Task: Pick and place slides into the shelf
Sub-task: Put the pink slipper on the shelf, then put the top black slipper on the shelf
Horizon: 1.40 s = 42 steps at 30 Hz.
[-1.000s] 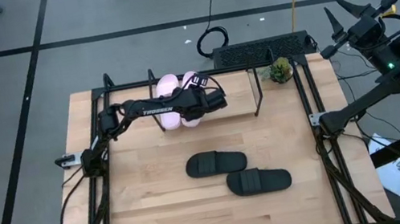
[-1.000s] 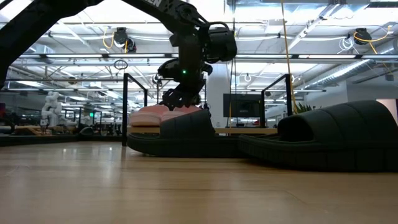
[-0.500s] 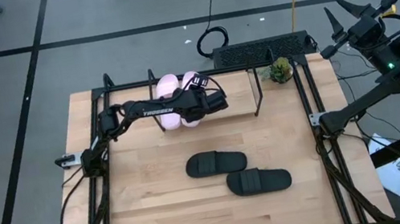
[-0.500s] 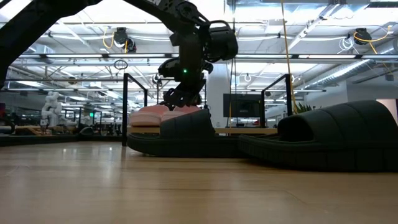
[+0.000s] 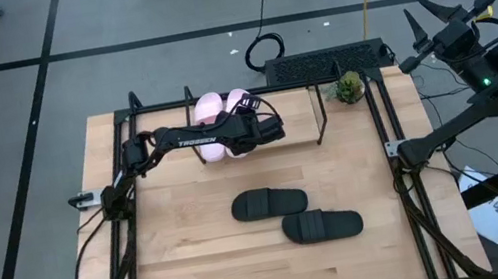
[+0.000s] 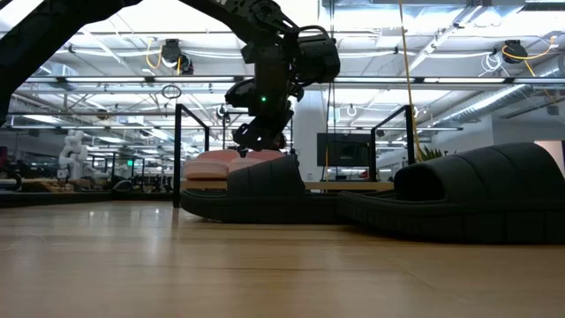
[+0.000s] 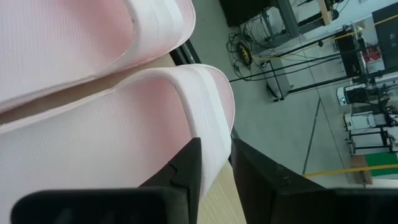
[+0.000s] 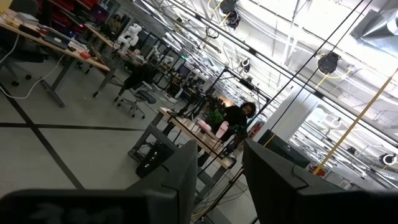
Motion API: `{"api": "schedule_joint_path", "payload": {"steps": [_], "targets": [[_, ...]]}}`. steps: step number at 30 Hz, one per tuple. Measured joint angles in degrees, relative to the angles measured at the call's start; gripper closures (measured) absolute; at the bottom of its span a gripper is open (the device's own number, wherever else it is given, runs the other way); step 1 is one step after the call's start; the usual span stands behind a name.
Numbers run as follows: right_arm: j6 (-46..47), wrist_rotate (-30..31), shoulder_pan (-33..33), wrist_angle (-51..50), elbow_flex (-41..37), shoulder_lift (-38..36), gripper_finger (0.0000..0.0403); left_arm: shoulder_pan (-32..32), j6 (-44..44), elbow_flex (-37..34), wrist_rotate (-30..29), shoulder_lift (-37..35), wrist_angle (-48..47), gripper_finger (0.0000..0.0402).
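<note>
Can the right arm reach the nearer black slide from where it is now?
Probably yes. The right gripper is raised off beyond the table's right edge, empty, and the black slide lies in the open with nothing over it; the left gripper is at the shelf.

Two pale pink slides (image 5: 222, 113) at twelve o'clock, soft rose on the footbed with whiter edges showing in the left wrist view. Two black slides, one (image 5: 269, 202) near centre and one (image 5: 322, 226) toward five o'clock, matte and plain. The shelf (image 5: 318, 113) shows thin black rods over a light wood base. The worktop (image 5: 198, 259) is pale blond wood with fine plank lines. The left tool (image 7: 214, 168) is dark, almost black.
</note>
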Motion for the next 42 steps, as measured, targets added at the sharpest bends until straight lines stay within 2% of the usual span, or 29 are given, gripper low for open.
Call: {"api": "schedule_joint_path", "payload": {"steps": [42], "targets": [[0.02, 0.02, 0.02, -0.02, 0.00, 0.00, 0.0284, -3.55, 0.77, 0.00, -0.98, 0.00, -0.31, 0.0316]]}}
